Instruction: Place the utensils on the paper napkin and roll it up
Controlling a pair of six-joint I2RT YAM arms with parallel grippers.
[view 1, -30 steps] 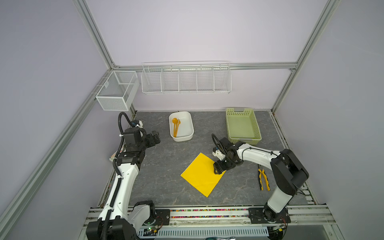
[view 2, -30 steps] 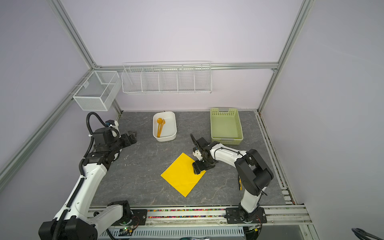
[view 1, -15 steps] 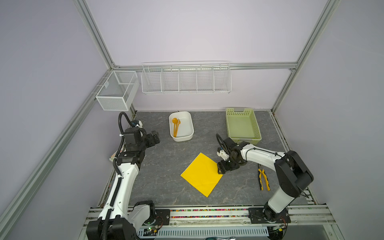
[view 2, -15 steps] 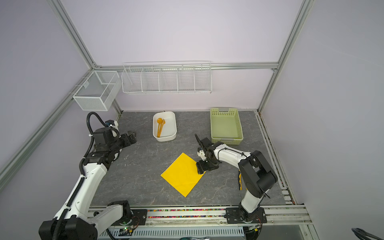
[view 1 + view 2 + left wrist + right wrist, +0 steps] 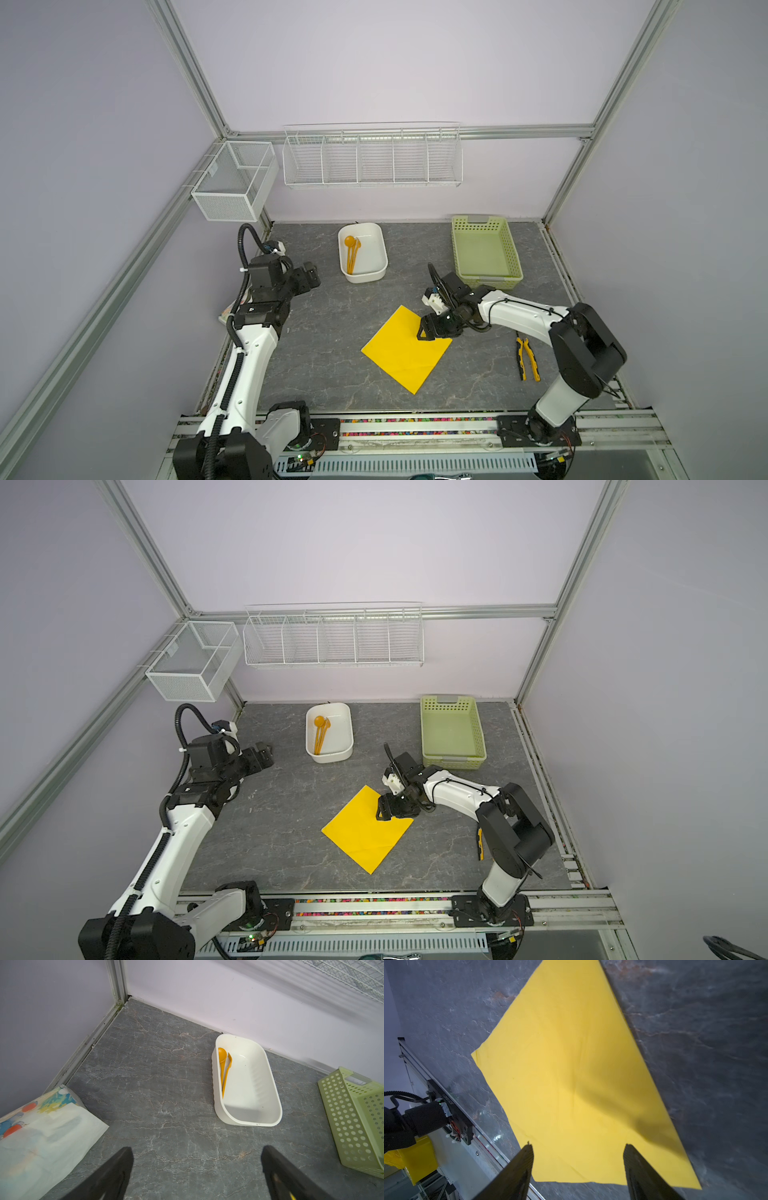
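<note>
Utensils (image 5: pixel 352 255) are lying together in the white tub (image 5: pixel 383 253) at the back of the table in both top views, too small there for the pieces to be counted. The paper napkin (image 5: pixel 405 353) is lying flat near the middle, one corner pointing at the front rail. The right gripper (image 5: pixel 424 334) is reaching low over the napkin's far right edge, its arm stretching leftward from a folded elbow. The left gripper (image 5: pixel 311 276) is hanging raised, aiming toward the tub, and its arm is covering most of a printed packet (image 5: pixel 226 316). In a top view the right arm is hiding most of the pliers (image 5: pixel 481 845).

From the left wrist, the left gripper (image 5: pixel 196 1151) is showing its fingers spread wide over bare table, gripping nothing. A round spoon bowl and fork tines are showing in the tub (image 5: pixel 270 1088), whose near wall is hiding part of the handles. The picture's edge is cutting off the green basket (image 5: pixel 353 1126).

From the right wrist, the right gripper (image 5: pixel 578 1147) is holding its fingers apart, straddling the napkin's (image 5: pixel 571 1064) edge. Whether the tips are touching the paper is unclear.
</note>
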